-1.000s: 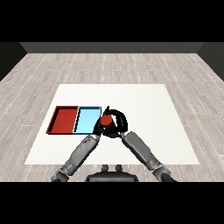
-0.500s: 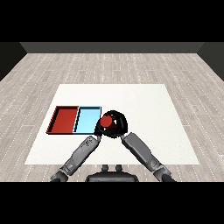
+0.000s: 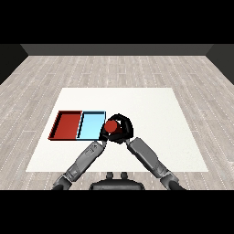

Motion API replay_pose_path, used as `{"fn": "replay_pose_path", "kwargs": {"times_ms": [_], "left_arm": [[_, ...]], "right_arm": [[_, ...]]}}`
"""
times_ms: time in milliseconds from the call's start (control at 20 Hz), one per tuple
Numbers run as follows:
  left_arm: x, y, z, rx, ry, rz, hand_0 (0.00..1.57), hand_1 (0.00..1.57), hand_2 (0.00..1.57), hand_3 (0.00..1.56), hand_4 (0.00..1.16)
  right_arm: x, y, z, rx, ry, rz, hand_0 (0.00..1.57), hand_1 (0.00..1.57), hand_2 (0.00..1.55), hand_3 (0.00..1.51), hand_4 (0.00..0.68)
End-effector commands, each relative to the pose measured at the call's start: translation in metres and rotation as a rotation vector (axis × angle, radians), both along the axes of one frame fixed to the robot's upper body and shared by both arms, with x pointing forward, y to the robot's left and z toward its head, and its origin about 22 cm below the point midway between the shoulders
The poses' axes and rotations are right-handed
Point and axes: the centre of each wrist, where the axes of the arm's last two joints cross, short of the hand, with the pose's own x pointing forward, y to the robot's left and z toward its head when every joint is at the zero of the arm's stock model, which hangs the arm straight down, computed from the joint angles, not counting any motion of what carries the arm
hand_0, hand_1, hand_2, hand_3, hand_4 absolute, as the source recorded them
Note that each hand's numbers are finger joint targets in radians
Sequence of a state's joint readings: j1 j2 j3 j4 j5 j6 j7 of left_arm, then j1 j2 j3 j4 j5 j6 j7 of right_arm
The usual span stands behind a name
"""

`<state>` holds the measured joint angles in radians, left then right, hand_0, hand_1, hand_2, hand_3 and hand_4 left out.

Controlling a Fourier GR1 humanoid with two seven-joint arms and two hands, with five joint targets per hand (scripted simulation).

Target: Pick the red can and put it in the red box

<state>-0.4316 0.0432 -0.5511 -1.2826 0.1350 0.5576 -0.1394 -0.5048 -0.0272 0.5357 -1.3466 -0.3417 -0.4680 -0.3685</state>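
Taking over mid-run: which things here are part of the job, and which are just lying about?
Job:
- red can, held in the right hand
- red tray, where it goes
- left hand, taking the can from the right hand

Just there:
- light blue tray, beside the red one
- white table

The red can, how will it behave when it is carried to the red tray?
The red can looks rigid, so it likely keeps its shape in the right hand curled round it. Being round, it may roll if laid on its side. Set upright in the red tray, it probably stands.
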Motion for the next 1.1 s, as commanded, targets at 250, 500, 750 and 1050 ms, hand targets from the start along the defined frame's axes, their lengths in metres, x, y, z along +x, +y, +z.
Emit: {"fn": "replay_pose_path", "kwargs": {"times_ms": [250,500,750,1050], "left_arm": [[-0.004,-0.030,0.013,-0.059,-0.006,-0.019,1.57,1.57,1.53,1.43,0.93],[-0.002,-0.017,0.007,-0.077,-0.025,-0.017,1.57,1.57,1.57,1.49,1.14],[0.001,-0.020,0.005,-0.070,-0.024,-0.003,1.57,1.57,1.57,1.49,1.14],[-0.008,-0.025,0.009,-0.052,-0.049,0.011,1.57,1.57,1.57,1.48,1.15]], "right_arm": [[-0.012,0.009,-0.011,0.024,0.007,0.037,1.49,1.49,1.45,1.40,0.545],[-0.010,0.004,0.004,0.047,-0.014,0.091,0.00,0.00,0.00,0.00,0.000],[0.003,-0.005,0.007,0.042,-0.015,0.100,0.00,0.00,0.00,0.00,0.000],[0.005,-0.011,0.018,0.004,-0.033,0.044,0.00,0.00,0.00,0.00,0.000]]}}
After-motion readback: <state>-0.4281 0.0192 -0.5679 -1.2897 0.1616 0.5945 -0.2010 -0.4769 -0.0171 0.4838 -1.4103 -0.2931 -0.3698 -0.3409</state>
